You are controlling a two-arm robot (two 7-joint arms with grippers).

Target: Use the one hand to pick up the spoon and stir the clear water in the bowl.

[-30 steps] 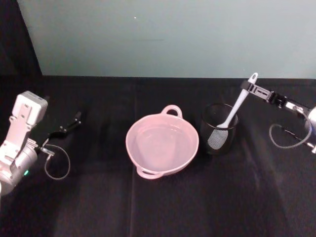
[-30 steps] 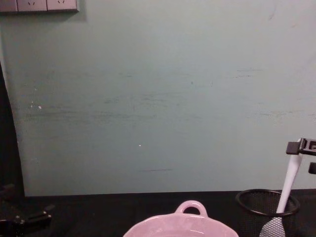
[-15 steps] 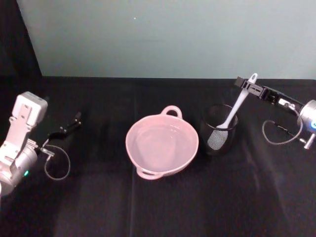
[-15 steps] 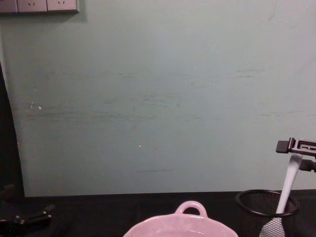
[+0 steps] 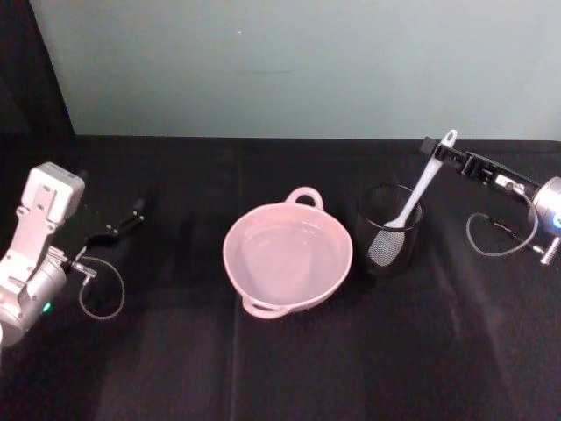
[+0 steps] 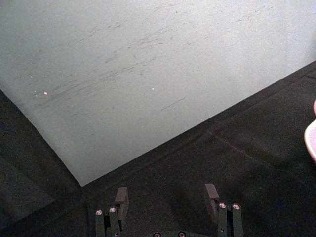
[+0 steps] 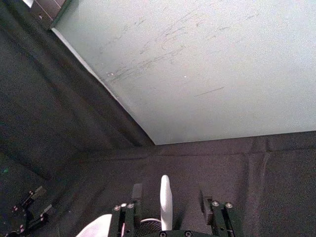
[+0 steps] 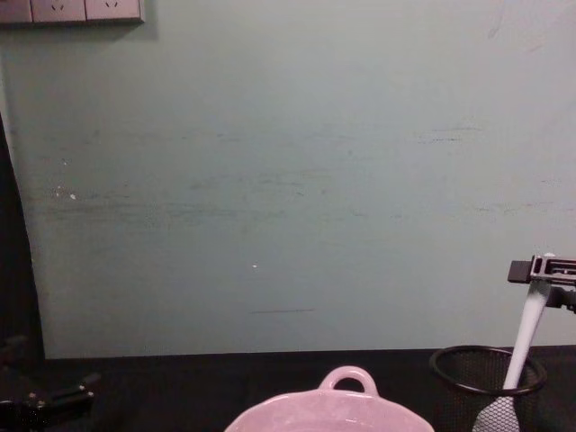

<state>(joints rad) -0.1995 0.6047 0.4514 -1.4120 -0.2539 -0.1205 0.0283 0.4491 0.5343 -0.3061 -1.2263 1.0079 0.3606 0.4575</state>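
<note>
Fingers (image 7: pixel 137 193) of the right gripper (image 5: pixel 438 151) sit parted, clamping nothing, astride the spoon (image 5: pixel 412 200) standing in the mesh cup (image 5: pixel 364 237) at three o'clock from the bowl (image 5: pixel 230 254), which looks like light, slick, flexy plastic, so pinch high on the handle, while the left gripper (image 6: pixel 166 197) idles spread at nine.

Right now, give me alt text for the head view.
The right gripper, jaws open, straddles the handle of the white spoon, which stands in a black mesh cup beside the pink bowl. The left gripper sits parked far left.
</note>
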